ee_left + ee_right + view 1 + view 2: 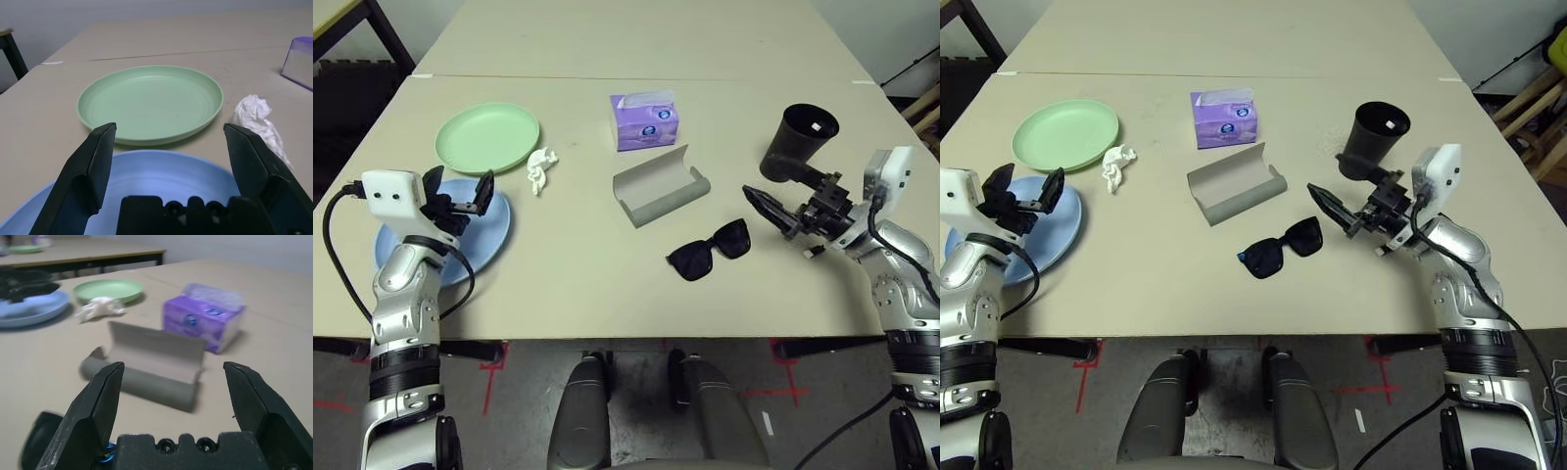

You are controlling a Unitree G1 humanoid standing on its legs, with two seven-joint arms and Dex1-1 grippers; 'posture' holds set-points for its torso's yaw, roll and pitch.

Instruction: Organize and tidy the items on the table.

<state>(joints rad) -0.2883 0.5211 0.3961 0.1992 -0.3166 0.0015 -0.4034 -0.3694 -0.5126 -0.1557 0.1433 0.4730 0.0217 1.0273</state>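
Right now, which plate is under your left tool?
The blue plate, beneath my left tool; the green plate lies farther away, beside the crumpled tissue.

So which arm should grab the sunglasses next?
Probably the right: its open claw is just beside the sunglasses, while the left claw is far off, over the blue plate.

Both eyes look down from the head across the beige rectangular counter (578, 284); wrist views face it low, close.
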